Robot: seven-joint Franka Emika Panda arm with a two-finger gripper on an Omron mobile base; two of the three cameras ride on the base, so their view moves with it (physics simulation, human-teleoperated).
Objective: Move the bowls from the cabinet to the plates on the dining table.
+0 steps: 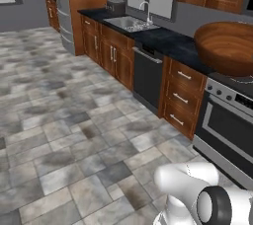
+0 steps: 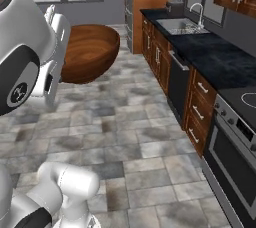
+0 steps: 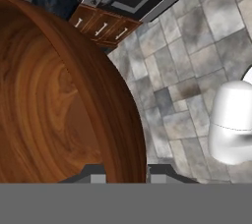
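Carrying the brown wooden bowl [image 3: 54, 95] mid-kitchen, rim clamped between the gripper [image 3: 127, 171] fingers.
Cabinet step judged done for it; plate placement is left.

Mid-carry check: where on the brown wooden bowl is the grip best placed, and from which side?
On the rim. The gripper is shut on the brown wooden bowl with one finger inside and one outside its thin wall, coming over the open top; the wide, round body offers nothing else to pinch.

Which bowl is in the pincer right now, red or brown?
The dark brown wood-grain bowl: the pincer is clamped on its rim, carrying it above the tiled floor.
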